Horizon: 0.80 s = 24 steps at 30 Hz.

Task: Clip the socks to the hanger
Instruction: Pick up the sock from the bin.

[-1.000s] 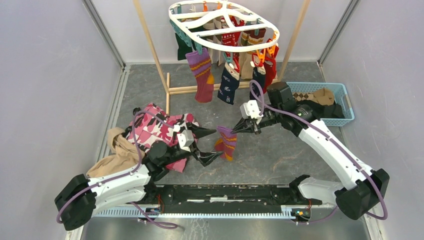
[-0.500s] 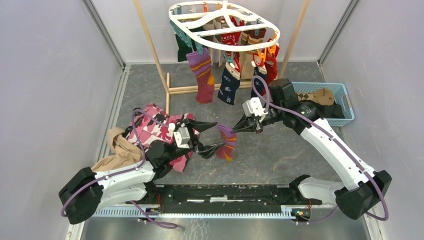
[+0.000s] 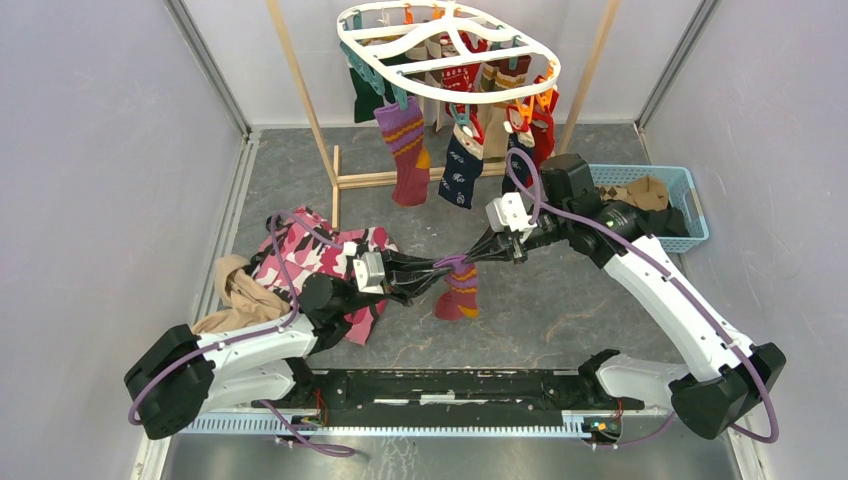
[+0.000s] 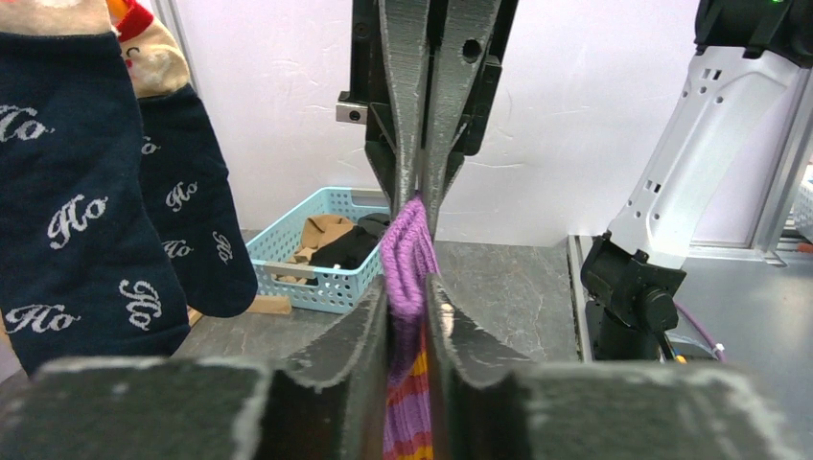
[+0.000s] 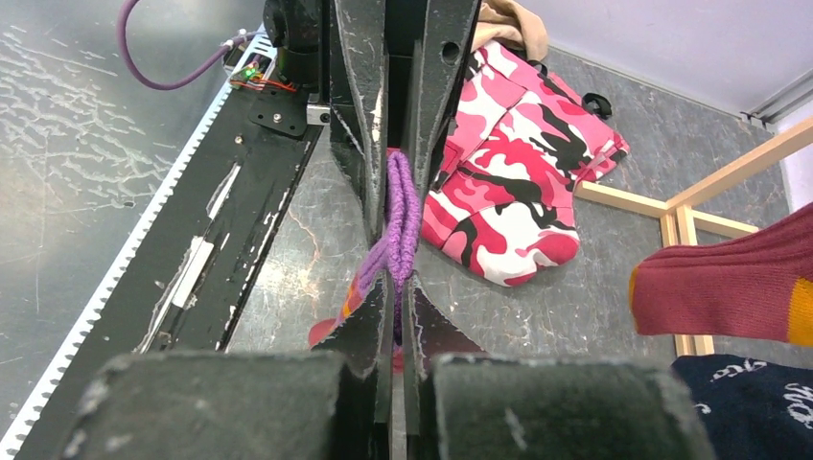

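My left gripper [image 3: 436, 268], wide open a second ago, now pinches the cuff of the purple-maroon, yellow-striped fabric sock [image 3: 458, 292] opposite my right gripper [image 3: 472, 257], likewise clamped; the sock hangs between them, below the white plastic oval hanger [image 3: 349, 40], ready for lifting.

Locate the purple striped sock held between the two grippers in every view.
Top external: the purple striped sock hangs at the centre, just below the middle.
Left wrist: centre, running up from the bottom edge.
Right wrist: centre, its cuff standing vertical.
Shared landmark: the navy printed socks, upper middle from the top, far left in the left wrist, bottom-right corner in the right wrist.
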{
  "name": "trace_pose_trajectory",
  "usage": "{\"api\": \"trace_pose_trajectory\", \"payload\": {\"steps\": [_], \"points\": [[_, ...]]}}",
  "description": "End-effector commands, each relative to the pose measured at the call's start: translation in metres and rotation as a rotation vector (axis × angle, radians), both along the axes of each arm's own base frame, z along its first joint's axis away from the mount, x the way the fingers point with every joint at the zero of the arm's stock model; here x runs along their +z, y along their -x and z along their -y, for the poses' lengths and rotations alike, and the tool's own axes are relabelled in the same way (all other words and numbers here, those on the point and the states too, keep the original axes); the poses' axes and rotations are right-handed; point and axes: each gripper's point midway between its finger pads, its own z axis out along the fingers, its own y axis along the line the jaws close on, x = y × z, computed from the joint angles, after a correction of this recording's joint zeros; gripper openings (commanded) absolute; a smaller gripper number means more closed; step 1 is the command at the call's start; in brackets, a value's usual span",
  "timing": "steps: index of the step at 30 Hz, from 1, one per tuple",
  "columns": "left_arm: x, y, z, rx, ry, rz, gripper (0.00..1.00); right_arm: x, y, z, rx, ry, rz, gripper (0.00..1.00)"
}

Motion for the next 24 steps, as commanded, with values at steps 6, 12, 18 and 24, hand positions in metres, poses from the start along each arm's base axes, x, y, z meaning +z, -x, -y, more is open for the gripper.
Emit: {"api": "trace_pose_trajectory", "payload": {"steps": [6, 12, 18, 24], "points": [[0.02, 0.005, -0.005, -0.006, 0.055, 0.047, 0.35, 0.024, -0.005, -0.001, -0.02, -0.03, 0.075, 0.0], [0.015, 0.005, -0.007, 0.001, 0.047, 0.05, 0.25, 0.026, -0.006, 0.0, -0.031, -0.029, 0.087, 0.0], [0.017, 0.004, -0.011, 0.01, 0.049, 0.043, 0.15, 0.025, -0.01, 0.001, -0.052, -0.018, 0.101, 0.0], [0.015, -0.001, -0.013, 0.024, 0.028, -0.013, 0.02, 0.018, -0.013, 0.001, -0.067, -0.005, 0.084, 0.09]]}}
